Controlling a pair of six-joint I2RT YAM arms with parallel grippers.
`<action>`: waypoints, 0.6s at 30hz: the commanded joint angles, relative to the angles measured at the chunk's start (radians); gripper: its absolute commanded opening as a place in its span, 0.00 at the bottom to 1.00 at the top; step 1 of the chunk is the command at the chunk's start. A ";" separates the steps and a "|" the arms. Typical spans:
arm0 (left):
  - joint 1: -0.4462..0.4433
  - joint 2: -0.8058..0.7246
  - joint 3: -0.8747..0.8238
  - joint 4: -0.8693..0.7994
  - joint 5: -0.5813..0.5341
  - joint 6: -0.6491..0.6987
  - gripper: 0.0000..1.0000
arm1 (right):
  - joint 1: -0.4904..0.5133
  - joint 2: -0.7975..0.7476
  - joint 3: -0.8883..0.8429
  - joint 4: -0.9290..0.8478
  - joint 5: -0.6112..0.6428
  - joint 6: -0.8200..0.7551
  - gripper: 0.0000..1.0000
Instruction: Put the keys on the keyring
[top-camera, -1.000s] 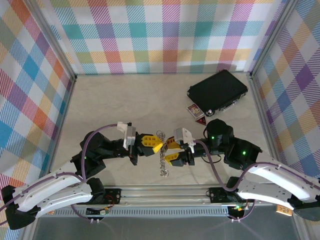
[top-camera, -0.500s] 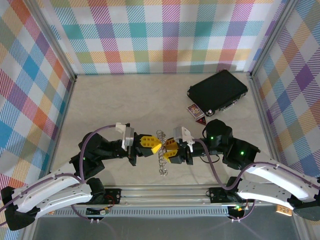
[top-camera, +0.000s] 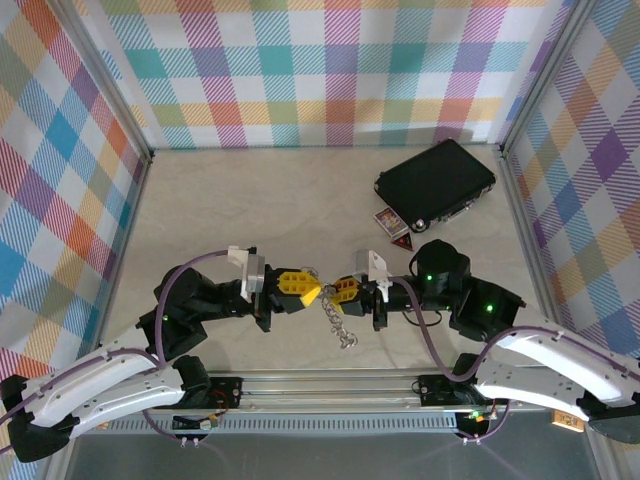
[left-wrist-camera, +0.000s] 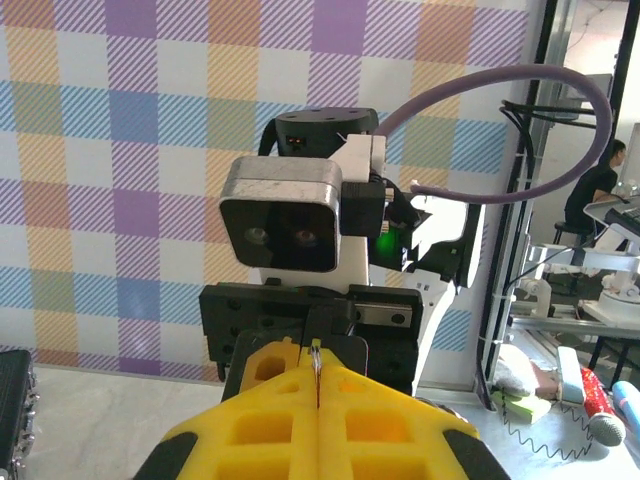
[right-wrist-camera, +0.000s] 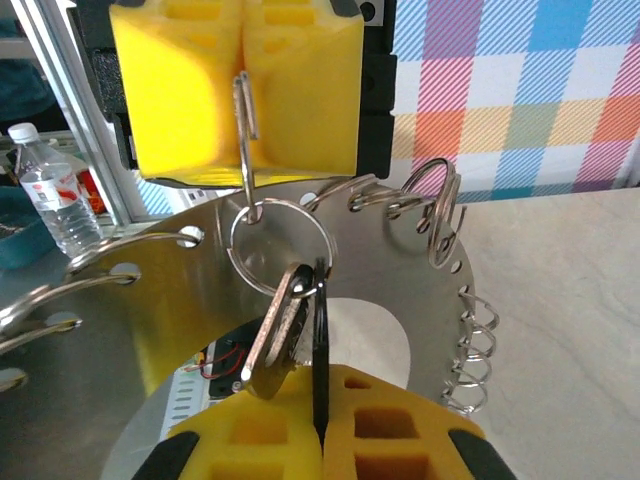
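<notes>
Keyring of silvery chain (top-camera: 334, 318) is pinched by left gripper (top-camera: 317, 291); at its 3 o'clock, tiny black-headed key (right-wrist-camera: 320, 340) is clamped by right gripper (top-camera: 337, 291).

1. The walls (top-camera: 330, 70) are covered in a plaid of pink, teal, yellow, purple, orange and white.
2. The table (top-camera: 250, 200) is coloured pale beige.
3. Yellow pads are borne by the left gripper (top-camera: 312, 293) and the right gripper (top-camera: 338, 290).
4. The keyring (top-camera: 338, 325) is finished in silver, and the key (right-wrist-camera: 319, 330) is headed in black.
5. The case (top-camera: 435, 183) is coloured black.
6. The cable (left-wrist-camera: 510, 72) is sheathed in purple.
</notes>
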 joint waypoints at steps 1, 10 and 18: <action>-0.002 -0.018 0.005 0.014 -0.013 0.029 0.00 | 0.000 -0.021 -0.001 -0.032 0.042 -0.041 0.00; -0.002 0.004 0.019 -0.084 -0.042 0.088 0.00 | -0.001 -0.032 0.051 -0.146 0.134 -0.105 0.00; -0.002 0.051 0.058 -0.223 -0.037 0.158 0.00 | 0.000 -0.031 0.080 -0.211 0.168 -0.127 0.00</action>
